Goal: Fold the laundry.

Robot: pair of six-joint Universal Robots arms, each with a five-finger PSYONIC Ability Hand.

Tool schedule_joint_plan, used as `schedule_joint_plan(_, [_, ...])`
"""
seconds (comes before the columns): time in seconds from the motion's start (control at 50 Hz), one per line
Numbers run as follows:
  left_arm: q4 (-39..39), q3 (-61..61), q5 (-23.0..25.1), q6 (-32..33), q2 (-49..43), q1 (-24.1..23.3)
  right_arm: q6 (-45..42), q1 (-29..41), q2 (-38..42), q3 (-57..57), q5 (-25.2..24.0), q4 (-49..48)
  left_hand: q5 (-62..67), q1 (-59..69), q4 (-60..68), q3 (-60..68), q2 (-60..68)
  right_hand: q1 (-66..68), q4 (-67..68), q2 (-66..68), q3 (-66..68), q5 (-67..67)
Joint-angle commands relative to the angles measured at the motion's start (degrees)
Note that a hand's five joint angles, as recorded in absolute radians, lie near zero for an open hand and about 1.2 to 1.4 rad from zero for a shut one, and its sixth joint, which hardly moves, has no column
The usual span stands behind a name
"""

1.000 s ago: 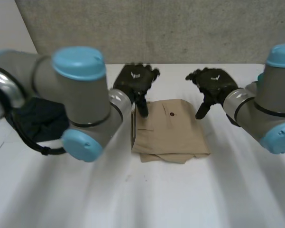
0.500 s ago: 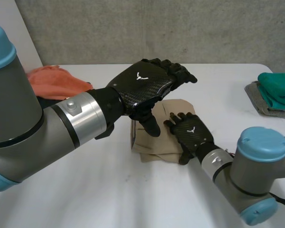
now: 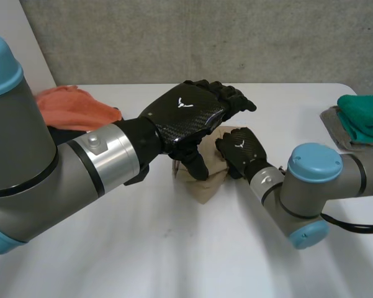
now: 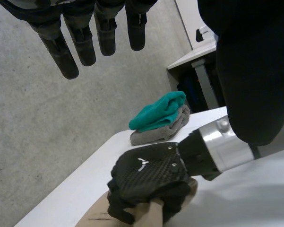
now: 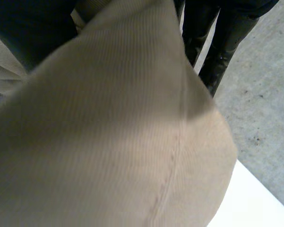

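Observation:
The beige folded garment lies mid-table, bunched up and raised on its right side. My right hand is on that right side with its fingers curled round the cloth; the left wrist view shows the right hand gripping the beige cloth. The right wrist view is close on the beige cloth. My left hand hovers over the garment's left part with straight fingers and holds nothing; its thumb points down toward the cloth.
An orange cloth lies at the far left behind my left arm. A teal cloth sits on a grey one at the table's right edge, the same teal cloth beyond my right hand. The white table lies bare in front.
My right hand has closed on the garment's right side and pulled it leftward, bunching the cloth. The left hand has come forward over the garment and stayed open.

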Motion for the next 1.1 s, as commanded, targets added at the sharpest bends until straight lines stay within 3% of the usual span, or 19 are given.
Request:
schedule_joint_plan(0.02, [0.04,-0.85,0.01,-0.05,1.07,0.22,-0.07,-0.34,2.1,-6.36,-0.73,0.84,0.61,0.87,0.11,0.3,0.14,29.88,15.79,16.07,16.11,22.1])
schedule_joint_plan(0.2, [0.04,-1.03,-0.08,-0.05,2.47,1.63,-0.33,-8.59,0.44,-17.78,-2.22,0.58,0.61,0.87,0.11,0.3,0.14,29.88,15.79,16.07,16.11,22.1])
schedule_joint_plan(0.36, [0.13,-1.73,-0.08,-0.05,3.35,2.51,0.81,-17.29,-0.44,-30.53,-7.85,0.31,0.45,0.7,-0.06,0.13,-0.02,29.88,15.79,16.07,16.11,22.1])
schedule_joint_plan(0.46, [0.13,-2.26,-0.08,-0.13,3.53,2.51,5.89,-25.71,-0.36,-34.84,-11.8,-1.35,0.61,0.87,0.11,0.3,0.14,29.88,15.79,16.07,16.11,22.1])
schedule_joint_plan(0.58, [0.04,-2.7,-0.08,-0.13,3.71,2.33,9.86,-34.52,1.4,-34.23,-17.16,-7.59,0.61,0.87,0.11,0.3,0.14,29.88,15.79,16.07,16.11,22.1])
schedule_joint_plan(0.64, [0.13,-2.7,-0.08,-0.13,3.71,2.24,10.12,-39.96,5.95,-33.36,-22.42,-11.36,0.61,0.87,0.11,0.3,0.14,29.88,15.79,16.07,16.11,22.1])
schedule_joint_plan(0.8, [0.13,-2.7,-0.08,-0.05,3.71,2.07,9.34,-46.39,13.61,-27.83,-30.34,-15.15,0.61,0.87,0.11,0.3,0.14,29.88,15.79,16.07,16.11,22.1])
schedule_joint_plan(0.96, [0.13,-3.4,-0.08,-0.05,3.79,2.07,9.77,-52.62,11.87,-18.78,-33.86,-20.42,0.61,0.87,0.11,0.3,0.14,29.88,15.79,16.07,16.11,22.1])
schedule_joint_plan(1.1, [0.13,-3.49,-0.17,-0.05,4.06,1.98,9.95,-53.78,8.61,-15.77,-36.15,-21.05,0.61,0.87,0.11,0.3,0.14,29.88,15.79,16.07,16.11,22.1])
